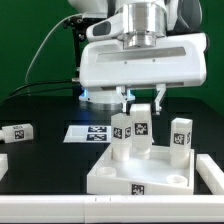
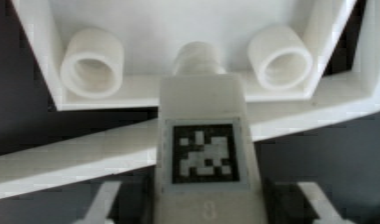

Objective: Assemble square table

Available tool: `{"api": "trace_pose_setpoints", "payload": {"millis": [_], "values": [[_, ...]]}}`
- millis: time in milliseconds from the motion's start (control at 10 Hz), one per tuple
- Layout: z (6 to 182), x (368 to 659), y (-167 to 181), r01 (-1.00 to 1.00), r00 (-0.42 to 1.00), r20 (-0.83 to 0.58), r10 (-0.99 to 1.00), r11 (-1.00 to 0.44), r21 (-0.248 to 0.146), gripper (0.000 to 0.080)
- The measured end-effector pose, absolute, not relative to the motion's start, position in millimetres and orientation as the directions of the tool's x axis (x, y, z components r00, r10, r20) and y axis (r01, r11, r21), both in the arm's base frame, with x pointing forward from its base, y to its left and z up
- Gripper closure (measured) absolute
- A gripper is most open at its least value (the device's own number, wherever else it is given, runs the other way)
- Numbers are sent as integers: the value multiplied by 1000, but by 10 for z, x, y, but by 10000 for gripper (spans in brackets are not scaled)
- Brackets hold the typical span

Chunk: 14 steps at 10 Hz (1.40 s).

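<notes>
The white square tabletop (image 1: 110, 178) lies at the front centre, with a white leg (image 1: 122, 135) upright on its left part and another leg (image 1: 180, 136) on its right. Between them a third tagged leg (image 1: 141, 124) is held just above the tabletop. My gripper (image 1: 142, 106) comes down over its top and is shut on it. In the wrist view this leg (image 2: 208, 150) runs from between my gripper (image 2: 208, 205) down towards the tabletop (image 2: 187, 22), flanked by two empty leg sockets. A loose leg (image 1: 18, 131) lies on the table at the exterior view's left.
The marker board (image 1: 88, 132) lies flat behind the tabletop on the dark table. A white bar (image 1: 210, 175) runs along the exterior view's right of the tabletop. A green curtain hangs behind, and a cable trails at the back left.
</notes>
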<state>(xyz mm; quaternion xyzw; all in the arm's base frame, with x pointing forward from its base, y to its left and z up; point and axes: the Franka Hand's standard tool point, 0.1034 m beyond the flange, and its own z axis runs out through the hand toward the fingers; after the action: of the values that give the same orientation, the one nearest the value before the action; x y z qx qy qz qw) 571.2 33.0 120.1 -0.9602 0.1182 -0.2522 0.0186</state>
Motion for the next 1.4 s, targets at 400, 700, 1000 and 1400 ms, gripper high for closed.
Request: {"api": "trace_pose_setpoints", "payload": {"millis": [400, 700, 1000, 1400], "values": [[1322, 5901, 624, -142, 834, 529, -156, -988, -68, 515], [1292, 5905, 650, -119, 844, 520, -130, -991, -54, 515], [1270, 6127, 744, -70, 838, 541, -73, -997, -26, 515], [1119, 6090, 751, -63, 848, 527, -61, -998, -14, 515]]}}
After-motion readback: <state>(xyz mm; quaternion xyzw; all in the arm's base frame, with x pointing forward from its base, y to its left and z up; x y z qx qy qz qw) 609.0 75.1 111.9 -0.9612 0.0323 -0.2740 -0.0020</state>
